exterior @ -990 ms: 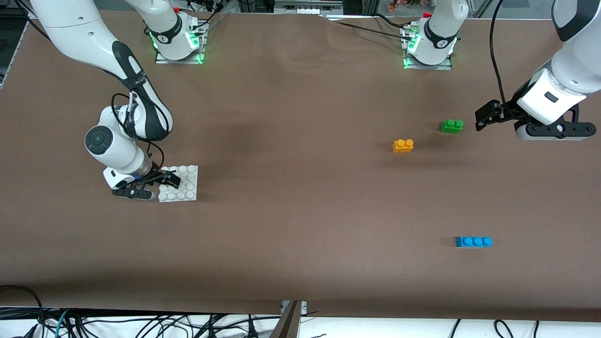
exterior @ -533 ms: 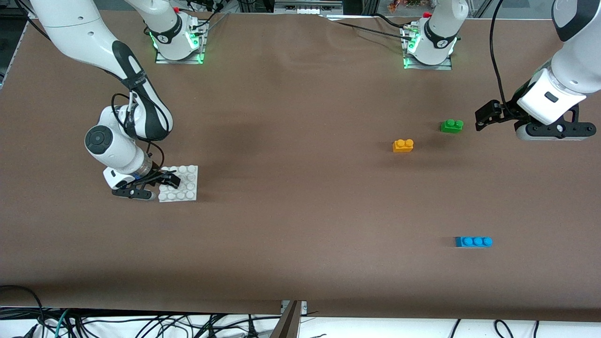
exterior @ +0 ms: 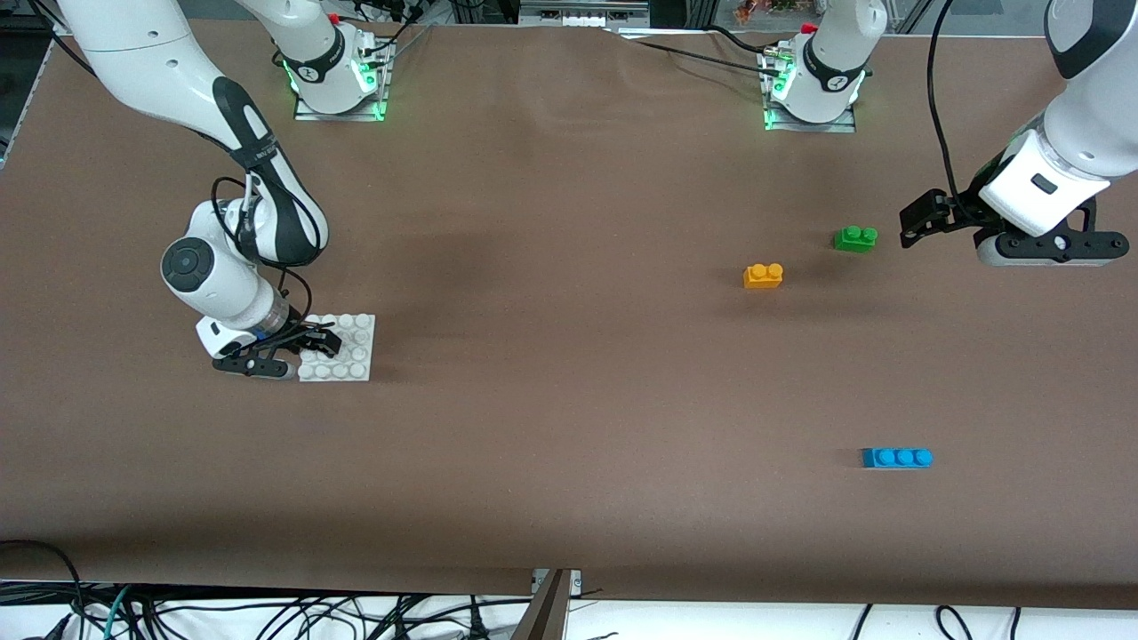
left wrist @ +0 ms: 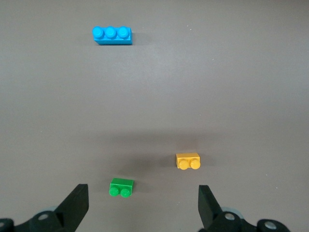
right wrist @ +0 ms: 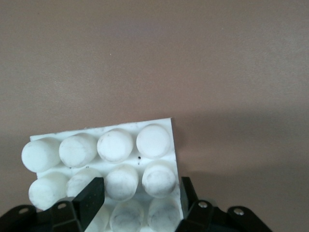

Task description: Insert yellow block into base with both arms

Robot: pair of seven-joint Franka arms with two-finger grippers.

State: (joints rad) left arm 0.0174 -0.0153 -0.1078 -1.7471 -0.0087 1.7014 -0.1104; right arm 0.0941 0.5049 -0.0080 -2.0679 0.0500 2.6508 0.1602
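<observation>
Where the right arm comes down at its own end of the table, we find the right gripper (exterior: 313, 342) low on the base (exterior: 351, 351), its fingers (right wrist: 87, 198) drawn in and clamped on the base's edge toward that arm; in the right wrist view the white studs sit between the two black fingers, one finger over the studded top and the other along the plate's side. The base lies flat on the brown table (exterior: 551, 373). We note the yellow block (exterior: 763, 276) well apart from it, toward the left arm's end, resting studs-up and untouched. Near it, slightly farther from the front camera, sits a green brick (exterior: 855, 238); a blue three-stud brick (exterior: 897, 457) lies nearer to the camera than both. The left gripper (exterior: 920, 220) hangs in the air just beside the green brick, over bare table at the left arm's end, waiting. Its fingers (left wrist: 77, 203) stand wide apart, holding nothing, and in the left wrist view the yellow block (left wrist: 188, 161) and green brick (left wrist: 121, 187) show between them, on the table below.
</observation>
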